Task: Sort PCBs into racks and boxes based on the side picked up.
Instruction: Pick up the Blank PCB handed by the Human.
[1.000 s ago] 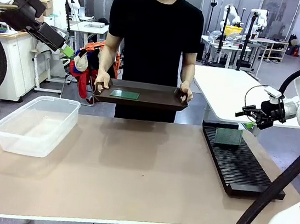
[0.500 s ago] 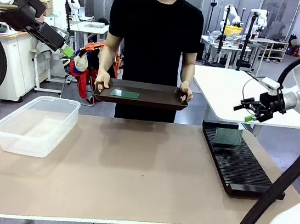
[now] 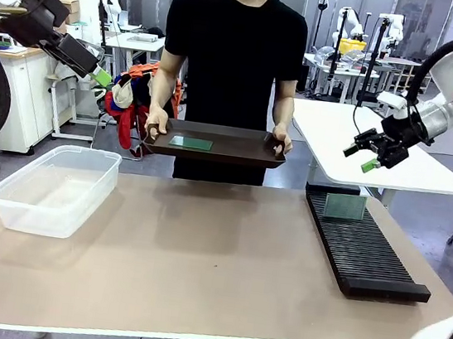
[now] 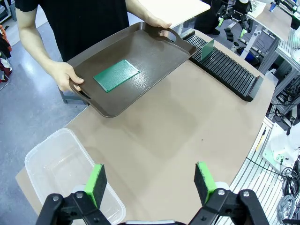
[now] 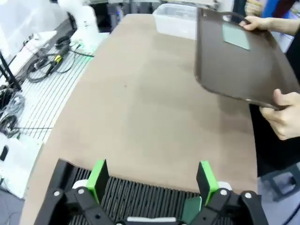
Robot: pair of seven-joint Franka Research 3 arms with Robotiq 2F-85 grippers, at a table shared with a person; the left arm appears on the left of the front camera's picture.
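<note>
The left gripper [image 4: 150,165] hangs high at the table's left side, its green-padded fingers [image 4: 97,182] spread wide with nothing between them. Below it, a clear translucent plastic rectangular tub [image 3: 45,217] sits on the tan tabletop [image 3: 197,266] near the left edge.

Across the middle, the person's hands [image 3: 156,123] hold a dark brown shallow handled tray [image 3: 238,146] level above the far edge of the table. One thin flat green rectangular PCB [image 3: 190,142] lies flat on the tray, towards its left half.

On the right, a long low black slotted rack [image 3: 366,255] runs front to back. A second green PCB [image 3: 344,206] stands upright in a slot near its far end.

The right gripper [image 3: 367,159] hovers in the air above that far end, fingers [image 5: 97,177] apart and empty.
</note>
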